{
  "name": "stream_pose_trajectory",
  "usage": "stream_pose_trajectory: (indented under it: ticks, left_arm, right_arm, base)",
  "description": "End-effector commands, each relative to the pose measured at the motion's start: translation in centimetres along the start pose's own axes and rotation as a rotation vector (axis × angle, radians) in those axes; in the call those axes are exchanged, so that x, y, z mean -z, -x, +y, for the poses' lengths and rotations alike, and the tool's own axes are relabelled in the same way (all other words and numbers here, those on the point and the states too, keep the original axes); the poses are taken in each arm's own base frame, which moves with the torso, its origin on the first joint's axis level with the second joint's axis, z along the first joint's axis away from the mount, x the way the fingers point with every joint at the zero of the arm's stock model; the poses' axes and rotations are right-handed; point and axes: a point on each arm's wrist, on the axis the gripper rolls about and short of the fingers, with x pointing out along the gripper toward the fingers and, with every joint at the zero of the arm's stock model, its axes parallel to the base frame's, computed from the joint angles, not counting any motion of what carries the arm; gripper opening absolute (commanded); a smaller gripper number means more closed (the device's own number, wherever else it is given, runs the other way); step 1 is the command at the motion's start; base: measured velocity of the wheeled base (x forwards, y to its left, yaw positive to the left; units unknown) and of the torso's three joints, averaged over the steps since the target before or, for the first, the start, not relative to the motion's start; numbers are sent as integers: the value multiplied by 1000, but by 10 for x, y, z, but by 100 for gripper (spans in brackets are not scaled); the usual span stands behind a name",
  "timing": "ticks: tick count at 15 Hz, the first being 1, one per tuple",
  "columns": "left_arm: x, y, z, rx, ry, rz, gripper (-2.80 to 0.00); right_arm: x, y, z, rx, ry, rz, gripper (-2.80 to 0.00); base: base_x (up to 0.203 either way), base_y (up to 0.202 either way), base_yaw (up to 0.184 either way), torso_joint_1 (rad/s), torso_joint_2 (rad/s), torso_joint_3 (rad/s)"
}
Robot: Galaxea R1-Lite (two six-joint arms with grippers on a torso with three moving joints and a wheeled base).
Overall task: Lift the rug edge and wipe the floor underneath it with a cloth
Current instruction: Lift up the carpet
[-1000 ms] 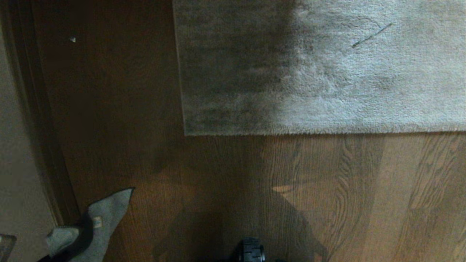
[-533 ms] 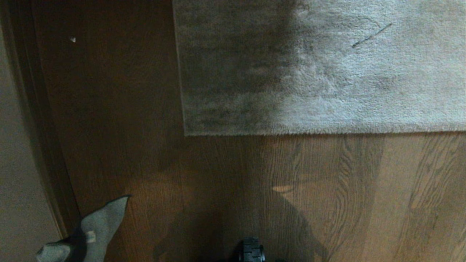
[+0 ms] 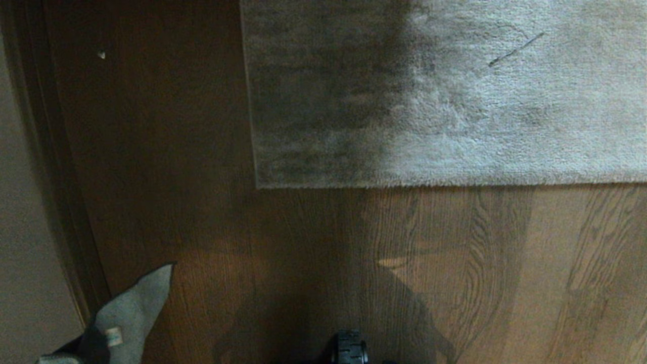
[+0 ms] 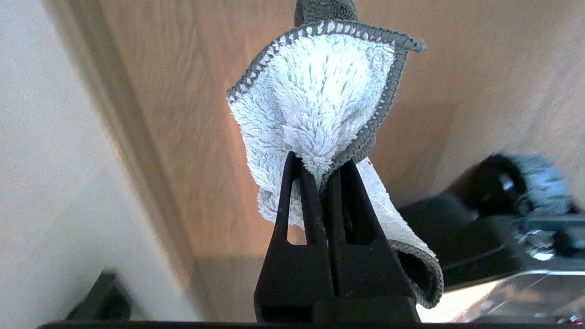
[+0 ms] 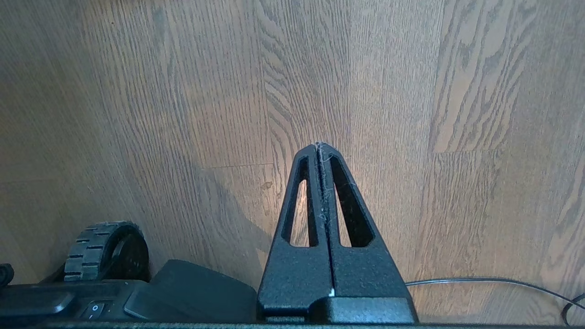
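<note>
The pale grey-beige rug (image 3: 455,101) lies flat across the top of the head view. Its rug edge (image 3: 455,184) is straight and ends in a square corner (image 3: 259,186). Brown wood-grain floor (image 3: 354,263) fills the space below and to the left of it. In the bottom left corner the pale grey cloth (image 3: 134,308), with its small whitish tag (image 3: 113,336), hangs clear of the rug. My left gripper (image 4: 320,164) is shut on the cloth (image 4: 315,91), which bunches above its fingertips. My right gripper (image 5: 318,147) is shut with nothing in it, over bare floor (image 5: 388,91).
A pale wall (image 3: 25,227) with dark trim (image 3: 60,177) runs down the left side. A white speck (image 3: 101,54) lies on the floor at the far left. A black part of my base (image 3: 349,349) shows at bottom centre. A wheel (image 5: 105,249) and a thin cable (image 5: 493,281) lie near the right gripper.
My left gripper has drawn back toward the bottom left corner with the cloth, so less of the cloth shows. The rug and the right gripper have not moved.
</note>
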Motion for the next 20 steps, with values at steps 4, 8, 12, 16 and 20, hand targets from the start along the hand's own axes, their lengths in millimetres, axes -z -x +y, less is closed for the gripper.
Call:
stream_pose_trajectory:
  ticks: [4,8,12,16,20]
  left_arm:
    - [3,9,0,12,-3,-126,-280]
    - [6,15,0,11,-5,-208,-280]
    - [7,16,0,10,-4,-217,-280]
    - [7,16,0,10,-6,-215,-280]
    - [7,16,0,10,-6,-216,-280]
  right_arm:
    - [0,0,0,0,0,-1,-280]
    - [0,0,0,0,0,-1,-280]
    - [0,0,0,0,0,-1,-280]
    - [0,0,0,0,0,-1,-280]
    - [0,0,0,0,0,-1,-280]
  base:
    - [0,0,0,0,0,0]
    - [0,0,0,0,0,0]
    - [0,0,0,0,0,0]
    - [0,0,0,0,0,0]
    - [0,0,0,0,0,0]
